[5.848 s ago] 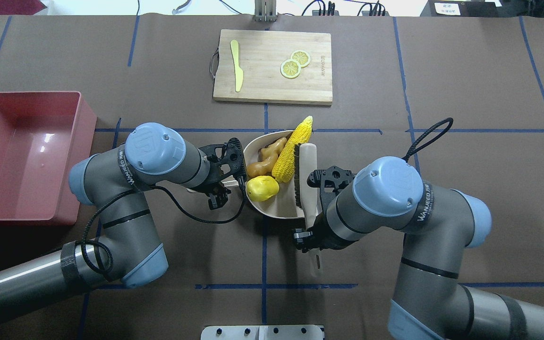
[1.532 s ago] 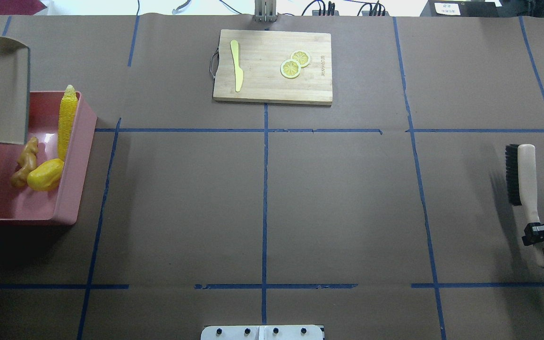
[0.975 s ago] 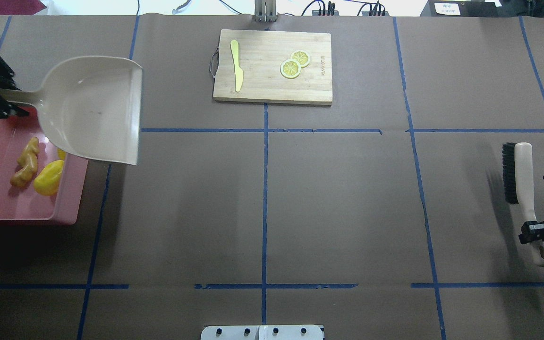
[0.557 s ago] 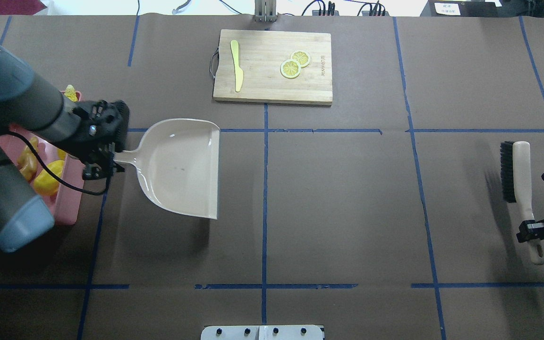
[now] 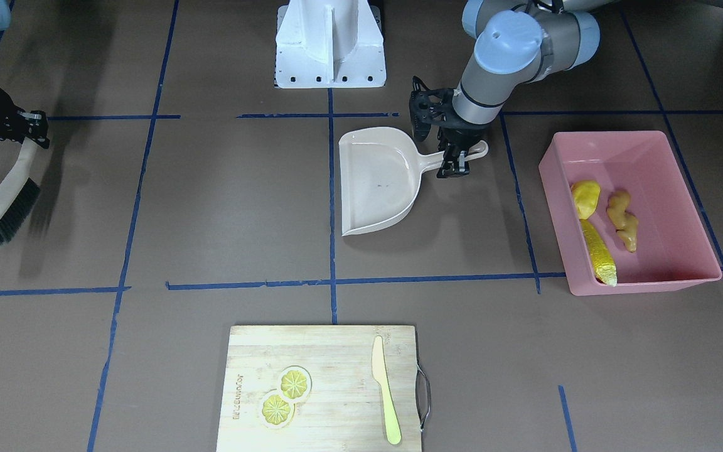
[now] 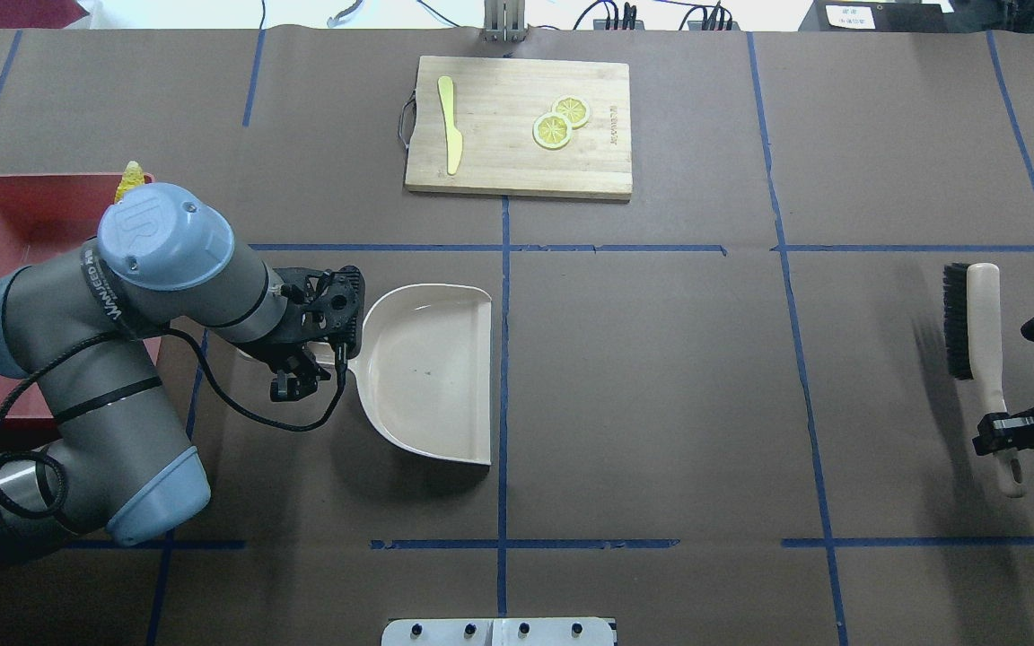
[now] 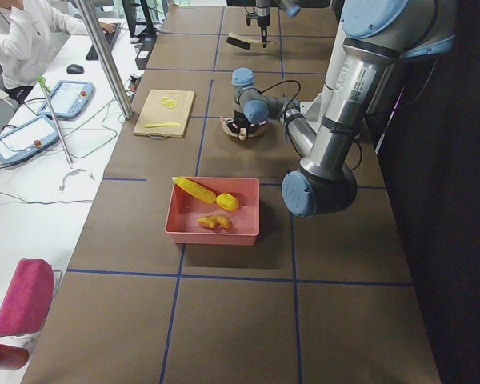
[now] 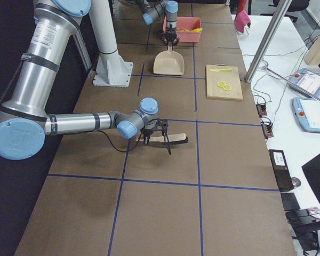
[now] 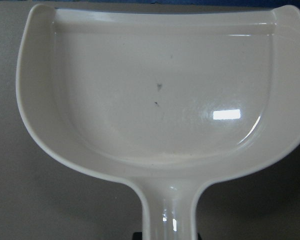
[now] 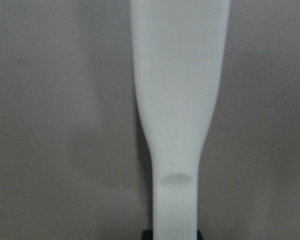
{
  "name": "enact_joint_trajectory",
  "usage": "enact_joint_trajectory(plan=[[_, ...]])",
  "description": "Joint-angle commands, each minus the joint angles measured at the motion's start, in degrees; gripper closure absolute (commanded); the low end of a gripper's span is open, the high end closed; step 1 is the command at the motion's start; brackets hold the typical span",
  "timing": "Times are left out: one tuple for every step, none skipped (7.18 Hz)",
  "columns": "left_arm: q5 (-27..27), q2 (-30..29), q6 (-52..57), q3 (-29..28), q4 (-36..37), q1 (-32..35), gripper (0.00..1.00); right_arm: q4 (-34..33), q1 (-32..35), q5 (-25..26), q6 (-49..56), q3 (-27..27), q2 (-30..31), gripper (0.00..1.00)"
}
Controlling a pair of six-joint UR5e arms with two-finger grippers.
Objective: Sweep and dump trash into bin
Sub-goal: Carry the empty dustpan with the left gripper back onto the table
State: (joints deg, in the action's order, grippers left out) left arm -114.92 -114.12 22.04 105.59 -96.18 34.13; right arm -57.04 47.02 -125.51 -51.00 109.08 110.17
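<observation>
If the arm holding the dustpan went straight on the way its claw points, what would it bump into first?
The left gripper grips the dustpan, which leads the way. Past its lip the table looks bare; far across, roughly in line, is the brush, height unclear.

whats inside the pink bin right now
The bin holds a corn cob, a lemon and a ginger root, all plain from the front. Overhead, the left arm covers most.
</observation>
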Motion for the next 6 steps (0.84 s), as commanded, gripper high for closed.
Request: enact_joint_trajectory(plan=[[0.22, -0.49, 0.28, -1.0, 0.03, -0.21, 0.67, 0.0, 0.0, 0.0, 0.03, -0.09, -0.21, 0.95], [0.66, -0.23, -0.15, -0.91, 0.03, -0.12, 0.26, 0.0, -0.09, 0.0, 0.11, -0.53, -0.65, 0.95], [5.1, -0.05, 0.36, -0.47, 0.03, -0.12, 0.0, 0.0, 0.0, 0.0, 0.2, -0.88, -1.0, 0.95], [5.67, 0.12, 0.46, 0.83, 0.21, 0.93, 0.0, 0.0, 0.0, 0.0, 0.38, -1.14, -1.18, 0.95], [5.67, 1.08, 0.37, 2.59, 0.56, 2.42, 0.0, 0.09, 0.0, 0.0, 0.38, -1.93, -1.35, 0.94], [5.59, 3.53, 0.19, 5.04, 0.65, 4.17, 0.0, 0.09, -0.09, 0.0, 0.46, -2.72, -1.62, 0.92]])
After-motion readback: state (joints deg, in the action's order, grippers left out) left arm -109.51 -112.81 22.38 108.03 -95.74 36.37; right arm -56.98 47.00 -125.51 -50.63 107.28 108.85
